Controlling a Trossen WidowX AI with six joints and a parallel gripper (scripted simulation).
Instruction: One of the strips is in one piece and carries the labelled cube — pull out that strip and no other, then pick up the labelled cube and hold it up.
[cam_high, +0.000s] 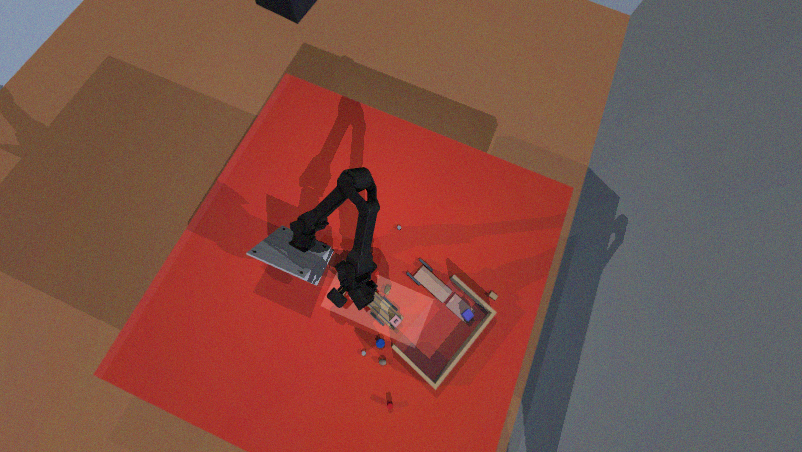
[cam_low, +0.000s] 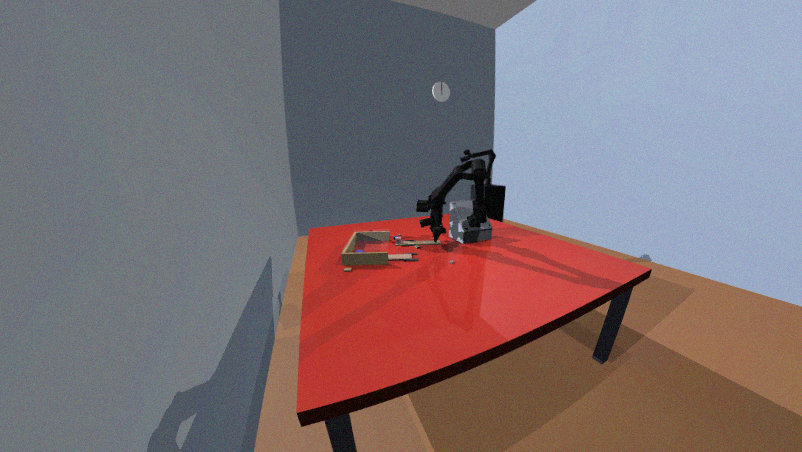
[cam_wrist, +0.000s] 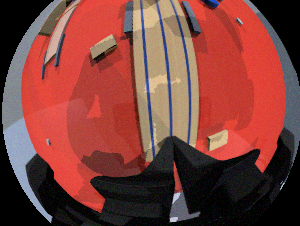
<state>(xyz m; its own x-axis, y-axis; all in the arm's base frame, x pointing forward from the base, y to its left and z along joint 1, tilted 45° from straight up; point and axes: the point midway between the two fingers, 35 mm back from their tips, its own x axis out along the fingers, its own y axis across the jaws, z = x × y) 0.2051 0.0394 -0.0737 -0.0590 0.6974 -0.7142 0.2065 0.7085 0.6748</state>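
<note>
The closed hand (cam_high: 372, 296) (cam_low: 436, 240) (cam_wrist: 170, 140) grips nothing, its tips at the near end of the striped strip (cam_high: 384, 308) (cam_low: 421, 243) (cam_wrist: 167, 75).

tabletop (cam_high: 241, 359) (cam_low: 449, 314) (cam_wrist: 227, 100): glossy | box walls (cam_high: 466, 352) (cam_low: 365, 258): wood-look | arm (cam_high: 366, 224) (cam_low: 449, 185): matt

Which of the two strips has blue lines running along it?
The tan strip under the closed hand's fingertips; the other strip, reaching into the wooden-walled tray, is plain pinkish.
</note>
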